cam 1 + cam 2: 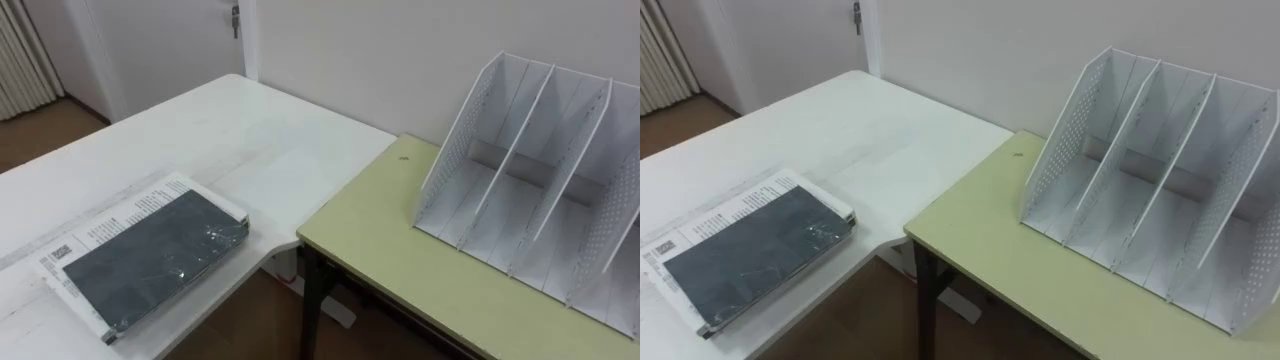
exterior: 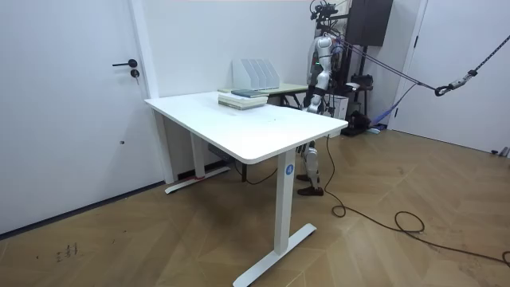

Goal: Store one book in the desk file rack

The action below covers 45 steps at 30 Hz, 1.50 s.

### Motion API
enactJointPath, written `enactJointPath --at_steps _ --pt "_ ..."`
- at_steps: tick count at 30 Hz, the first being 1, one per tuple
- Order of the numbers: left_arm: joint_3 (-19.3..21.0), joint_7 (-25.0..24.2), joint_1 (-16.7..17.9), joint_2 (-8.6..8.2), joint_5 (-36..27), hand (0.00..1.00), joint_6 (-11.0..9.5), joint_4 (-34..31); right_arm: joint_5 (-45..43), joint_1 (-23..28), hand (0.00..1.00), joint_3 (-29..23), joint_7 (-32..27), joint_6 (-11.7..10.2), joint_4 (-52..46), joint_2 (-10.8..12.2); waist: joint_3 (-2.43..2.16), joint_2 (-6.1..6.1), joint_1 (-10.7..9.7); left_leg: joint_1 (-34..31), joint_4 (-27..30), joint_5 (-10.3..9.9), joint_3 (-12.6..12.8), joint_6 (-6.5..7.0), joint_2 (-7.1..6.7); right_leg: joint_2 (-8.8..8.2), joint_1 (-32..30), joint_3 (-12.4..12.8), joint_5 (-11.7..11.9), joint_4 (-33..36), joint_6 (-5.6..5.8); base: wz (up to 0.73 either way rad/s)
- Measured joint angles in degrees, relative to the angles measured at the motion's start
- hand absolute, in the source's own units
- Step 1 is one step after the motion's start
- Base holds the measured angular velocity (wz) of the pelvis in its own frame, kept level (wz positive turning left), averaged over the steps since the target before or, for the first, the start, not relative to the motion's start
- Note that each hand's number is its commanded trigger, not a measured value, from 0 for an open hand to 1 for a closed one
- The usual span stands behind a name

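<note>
On white desk, toward robot's left: dark-covered book laid flat, cover up, on white printed stack. Long axis set diagonally, lower left to upper right in eye views, far end turned toward olive-green table just beside desk. White file rack stood on that table near white wall, slots faced toward robot, well apart from book. Wood floor seen in room view; robot stood at desk's far side. Hands seen too small there: open or closed cannot be told.
</note>
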Motion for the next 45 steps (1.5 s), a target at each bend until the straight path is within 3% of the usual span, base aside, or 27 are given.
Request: enactJointPath --at_steps 24,29,32,40,43,45 --pt "-0.1 0.4 -0.4 -0.02 0.2 0.0 -0.4 0.0 -0.2 0.0 0.0 0.0 -0.1 -0.2 -0.1 0.1 0.07 -0.1 -0.1 0.0 -0.1 0.0 0.0 0.0 0.01 -0.03 0.0 0.0 0.0 0.0 0.0 0.0" --pt "-0.4 1.1 -1.0 0.14 7.4 0.0 -0.5 -0.6 -0.3 -0.1 0.0 0.7 0.0 -0.6 0.0 -0.1 0.08 -0.12 -0.2 -0.2 -0.2 0.0 0.0 0.0 -0.02 0.14 0.2 -0.1 0.0 0.0 0.01 0.0" --pt "-2.8 1.7 -2.1 0.53 12.0 0.0 -0.4 -0.9 -0.3 -0.3 0.0 1.7 0.0 -0.7 0.0 -0.2 0.09 -0.1 -0.5 -0.2 -0.2 0.0 0.1 0.01 -0.1 0.16 0.1 -0.1 0.0 0.0 0.01 0.0" --pt "-10.9 2.5 -1.8 0.65 33.7 0.0 0.8 -14.2 -2.1 -1.7 0.0 2.6 0.1 -0.7 -0.3 -0.2 0.2 -0.54 -2.5 -0.9 0.0 0.1 -0.7 0.11 -0.68 0.04 -0.3 -0.3 0.0 0.0 0.07 0.02" --pt "-14.9 2.5 -3.5 0.46 38.7 0.0 0.8 -16.2 -2.0 -2.3 0.0 4.1 0.1 -1.6 -0.2 -0.2 0.33 -0.46 -3.8 -1.0 0.0 0.1 -0.5 0.13 -0.75 -0.01 -0.2 -0.1 0.0 0.0 0.08 0.07" --pt "-17.4 2.4 -4.5 0.27 40.8 0.0 0.9 -17.8 -2.0 -2.7 0.0 5.2 0.1 -2.0 -0.1 -0.2 0.19 -0.33 -4.0 -1.0 0.1 0.1 -0.5 0.14 -0.76 -0.04 -0.3 0.0 0.0 0.0 0.09 0.0"
